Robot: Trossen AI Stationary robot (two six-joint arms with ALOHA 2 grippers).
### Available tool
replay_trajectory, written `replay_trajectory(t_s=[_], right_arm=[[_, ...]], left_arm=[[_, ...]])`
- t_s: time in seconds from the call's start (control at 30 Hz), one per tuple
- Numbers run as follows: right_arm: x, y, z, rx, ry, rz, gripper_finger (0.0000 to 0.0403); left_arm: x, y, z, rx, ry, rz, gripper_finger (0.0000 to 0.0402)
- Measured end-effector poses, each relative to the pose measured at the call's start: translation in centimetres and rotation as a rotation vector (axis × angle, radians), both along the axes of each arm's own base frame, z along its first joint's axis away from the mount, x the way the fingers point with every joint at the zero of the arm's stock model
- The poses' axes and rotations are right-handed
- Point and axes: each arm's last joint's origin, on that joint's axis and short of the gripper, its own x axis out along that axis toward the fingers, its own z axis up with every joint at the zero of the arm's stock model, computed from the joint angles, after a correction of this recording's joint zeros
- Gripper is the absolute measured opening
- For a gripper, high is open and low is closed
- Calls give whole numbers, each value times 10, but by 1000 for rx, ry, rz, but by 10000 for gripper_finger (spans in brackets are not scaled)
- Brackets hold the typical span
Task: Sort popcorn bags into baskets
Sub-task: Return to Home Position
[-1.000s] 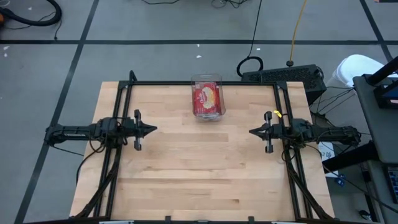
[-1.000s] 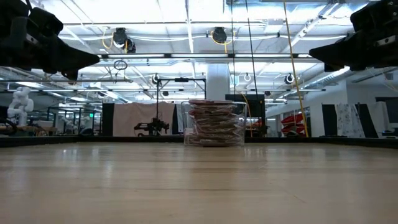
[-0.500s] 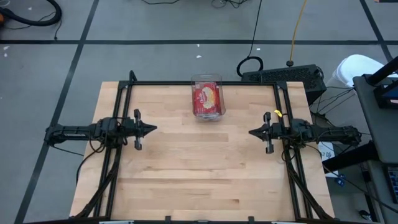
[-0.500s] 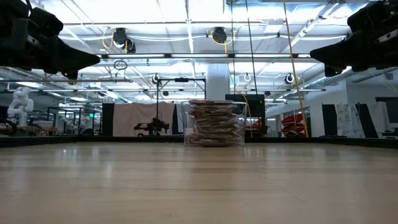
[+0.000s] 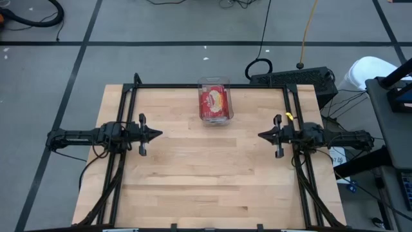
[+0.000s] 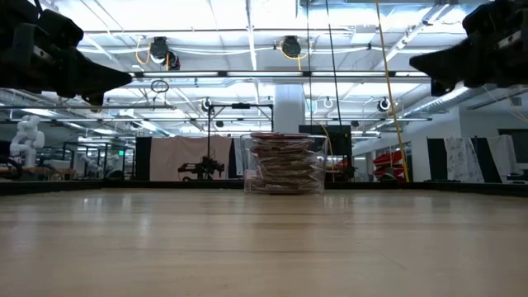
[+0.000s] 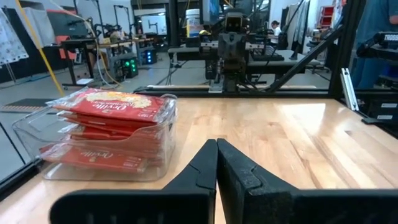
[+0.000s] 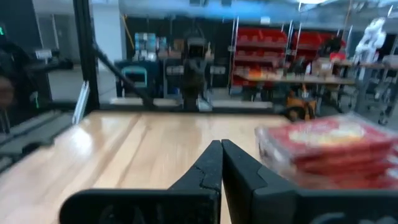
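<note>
Grey workshop floor strewn with cables is being shown around the wooden bench (image 5: pixel 193 187), and in the low view a brightly lit hall with racks and machines is being seen beyond it. One clear bin (image 5: pixel 213 81) is being carried by the bench at the middle of its far edge, just inside a black frame rail (image 5: pixel 257 86).

The popcorn bags (image 5: pixel 214 103) are all being held inside the bin as one flat stack, with a red face uppermost. In the low view the stack (image 6: pixel 285 161) is being seen to reach about to the bin's rim. In the left wrist view the top packet (image 7: pixel 112 102) is being seen lying slightly above that rim.

The left arm (image 5: pixel 96 136) is being held level above the bench, well apart from the bin, off to the bin's left and nearer the front. Its jaws are being pressed together tip to tip, with only a thin slit between them, and are being pointed inward.

The right arm (image 5: pixel 322 136) is being held the same way, well apart from the bin on its right. Its jaws are likewise together and are being pointed inward.
</note>
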Motion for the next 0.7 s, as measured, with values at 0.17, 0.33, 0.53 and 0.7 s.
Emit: replay_trajectory(t_s=[0.17,0.33,0.53,0.7], right_arm=[[0,0,2,0,-24,1,0],[0,0,3,0,-31,2,0],[0,0,3,0,-35,5,0],[0,0,3,0,-36,6,0]], left_arm=[[0,0,0,-1,0,10,8],[0,0,-1,-5,5,-12,8],[0,-1,-1,-17,6,-28,8],[0,-1,1,-17,-18,-28,8]])
